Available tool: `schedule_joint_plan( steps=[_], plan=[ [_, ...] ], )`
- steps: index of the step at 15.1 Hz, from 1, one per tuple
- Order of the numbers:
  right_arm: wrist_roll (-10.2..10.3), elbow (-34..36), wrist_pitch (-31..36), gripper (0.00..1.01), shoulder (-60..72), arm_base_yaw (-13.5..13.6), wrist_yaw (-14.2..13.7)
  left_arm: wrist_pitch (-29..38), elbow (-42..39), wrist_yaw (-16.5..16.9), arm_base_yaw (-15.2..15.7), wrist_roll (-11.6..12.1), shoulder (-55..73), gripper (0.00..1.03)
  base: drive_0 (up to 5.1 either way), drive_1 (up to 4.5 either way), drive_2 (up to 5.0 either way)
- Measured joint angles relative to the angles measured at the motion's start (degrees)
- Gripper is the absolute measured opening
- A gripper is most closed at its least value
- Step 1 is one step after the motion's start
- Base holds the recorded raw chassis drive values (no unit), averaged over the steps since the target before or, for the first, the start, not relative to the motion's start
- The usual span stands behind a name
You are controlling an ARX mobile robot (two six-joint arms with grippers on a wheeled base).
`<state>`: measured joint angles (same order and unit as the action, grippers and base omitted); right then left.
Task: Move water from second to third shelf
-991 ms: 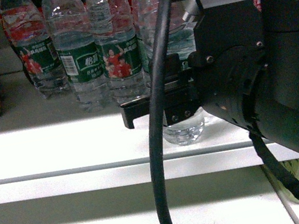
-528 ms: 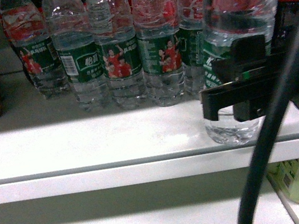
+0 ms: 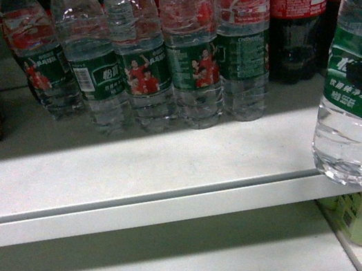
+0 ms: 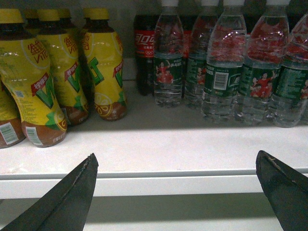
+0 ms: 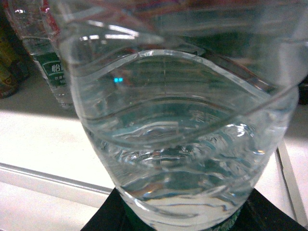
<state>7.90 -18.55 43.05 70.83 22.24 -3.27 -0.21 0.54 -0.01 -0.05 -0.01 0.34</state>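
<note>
Water bottle [image 3: 359, 111] apparently clamped in right gripper [image 5: 183, 219].

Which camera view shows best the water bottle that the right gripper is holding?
The head view: the held water bottle appears at the right edge, tilted, with green label and base visible in front of the shelf edge. The right wrist view fills with its clear ribbed body, too close to judge position. The left wrist view does not show it.
</note>
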Motion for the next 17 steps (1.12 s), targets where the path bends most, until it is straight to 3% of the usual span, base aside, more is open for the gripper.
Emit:
schedule_joint_plan(
  steps=[5, 14, 17],
  plan=[
    [-2.32, 6.73, -6.19, 0.39, -10.78, -4.96, 3.8, 0.0, 0.0, -0.02, 0.0, 0.0, 0.0, 0.98, 0.0, 0.0, 0.0],
    [-3.5, 9.6, -21.24, 0.39, -31.98, -17.84, 12.55, 0.0, 0.0, -0.02, 0.0, 0.0, 0.0, 0.98, 0.0, 0.0, 0.0],
    [-3.5, 9.29, -24.04, 0.39, -35.1, -20.79, 13.75, 0.0, 0.0, 0.0, 0.0, 0.0, 0.0, 0.98, 0.0, 0.0, 0.0]
  ],
)
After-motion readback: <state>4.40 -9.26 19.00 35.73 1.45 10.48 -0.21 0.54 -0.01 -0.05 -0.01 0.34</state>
